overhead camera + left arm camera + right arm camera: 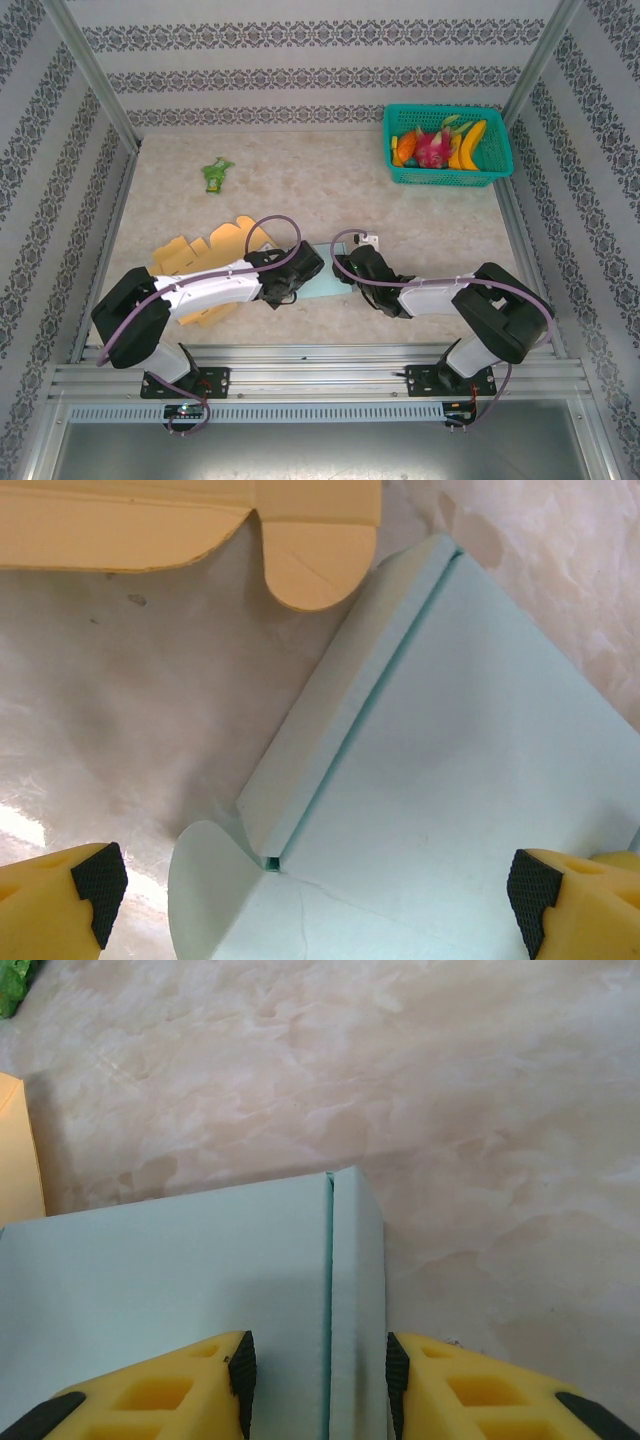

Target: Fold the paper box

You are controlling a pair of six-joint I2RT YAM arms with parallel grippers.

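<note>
The paper box (322, 284) is pale teal and partly folded, on the table between my two grippers. My left gripper (310, 892) hovers wide open over its main panel (460, 770), beside a raised folded side wall (340, 710) and a rounded tab (200, 880). My right gripper (317, 1380) is partly open and straddles the opposite folded wall (357, 1280). Its right pad (397, 1370) is at the wall's outer edge, and its left pad (243, 1370) stands over the panel (170, 1280), apart from the crease. In the top view the left gripper (300, 270) and right gripper (352, 268) face each other.
A tan flat cardboard blank (200, 255) lies left of the teal box, close to its corner (200, 520). A green basket (450, 178) of toy fruit stands at the back right. A small green item (215, 174) lies at the back left, and a small white object (370, 240) just behind the right gripper.
</note>
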